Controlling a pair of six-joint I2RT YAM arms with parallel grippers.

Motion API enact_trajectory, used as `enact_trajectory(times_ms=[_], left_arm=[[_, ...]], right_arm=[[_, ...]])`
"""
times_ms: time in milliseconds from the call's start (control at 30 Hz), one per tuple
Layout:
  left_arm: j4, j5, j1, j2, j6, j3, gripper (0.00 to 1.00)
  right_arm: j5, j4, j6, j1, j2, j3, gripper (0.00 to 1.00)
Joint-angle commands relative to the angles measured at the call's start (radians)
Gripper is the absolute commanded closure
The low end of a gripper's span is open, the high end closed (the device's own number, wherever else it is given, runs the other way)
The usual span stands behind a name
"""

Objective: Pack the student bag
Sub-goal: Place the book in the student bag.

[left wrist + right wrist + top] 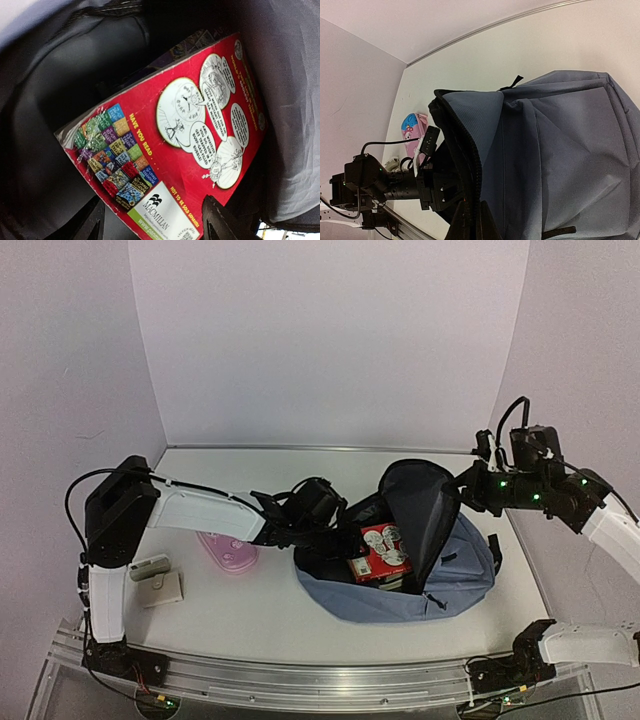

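Note:
The slate-blue student bag (455,575) lies open right of centre. My right gripper (463,487) is shut on the zipper edge of its flap (470,150) and holds the flap up; in the right wrist view the gripper (473,201) pinches that black zipper rim. A red book (383,552) lies inside the bag. My left gripper (340,525) reaches into the opening. In the left wrist view the left gripper (152,200) is open, its fingers on either side of the red book's (190,140) lower edge, with dark lining (45,150) around it.
A pink cartoon pencil case (228,552) lies on the table left of the bag, also in the right wrist view (412,131). A small grey object (150,567) and a pale flat box (162,590) sit at the front left. Walls enclose the table.

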Motion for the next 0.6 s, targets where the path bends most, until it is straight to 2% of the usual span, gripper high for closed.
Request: enact_trajectory(times_ms=[0,267,400,567], left_arm=[[0.062,0.035,-0.028,0.070,0.032,0.124,0.36],[0.097,0.084,-0.072,0.205,0.064,0.299,0.38],[0.079,0.059,-0.073,0.183,0.080,0.286,0.37],[0.038,-0.011,-0.071,0.083,0.125,0.219,0.30]], right_arm=[[0.011,0.081,-0.002,-0.003,-0.033,-0.015,1.00],[0.012,0.083,-0.002,-0.002,-0.024,-0.013,1.00],[0.025,0.083,0.002,-0.002,-0.026,-0.018,1.00],[0.072,0.083,0.009,-0.003,-0.021,-0.029,1.00]])
